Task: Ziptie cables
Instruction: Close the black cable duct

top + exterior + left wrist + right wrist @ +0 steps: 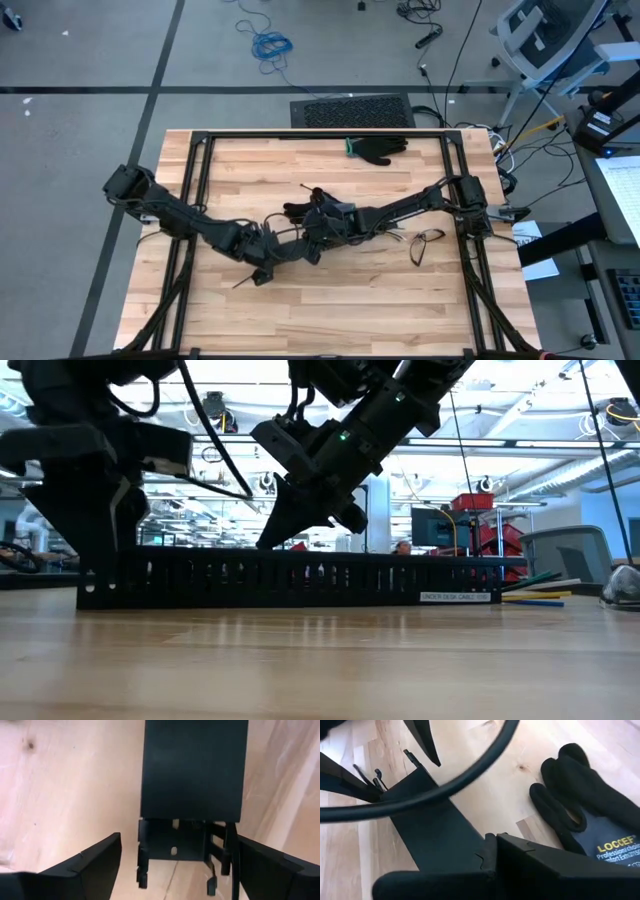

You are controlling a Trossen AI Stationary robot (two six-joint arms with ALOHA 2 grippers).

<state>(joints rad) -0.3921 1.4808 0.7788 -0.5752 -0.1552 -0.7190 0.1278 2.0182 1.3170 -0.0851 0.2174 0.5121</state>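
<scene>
Looks like the step in hand is getting hold of the long black channel (290, 580) in the middle of the worktop (330, 310), not the tie itself.

Find the left gripper (177, 860) at one end of the channel, fingers wide apart, one on each side of it. Find the right gripper (490, 855) farther along the same channel, fingers together; cannot tell if anything is pinched.

To do it well:
- Line up the left fingers evenly on both sides of the channel.
- Close slowly, so the thin slotted walls do not bend.
- Lift only a little, and level.
- Mind the black glove (585, 815) lying just beside the channel.

Look for the cables (428, 245) off to the right, at the right end of the channel and well apart from both grippers. Need to bring them in before any tying.

Counted:
- two arms
- one channel
- one loose bundle of cables
- two gloves, with the other glove (380, 148) at the far edge
- no zip tie to be sure of
</scene>
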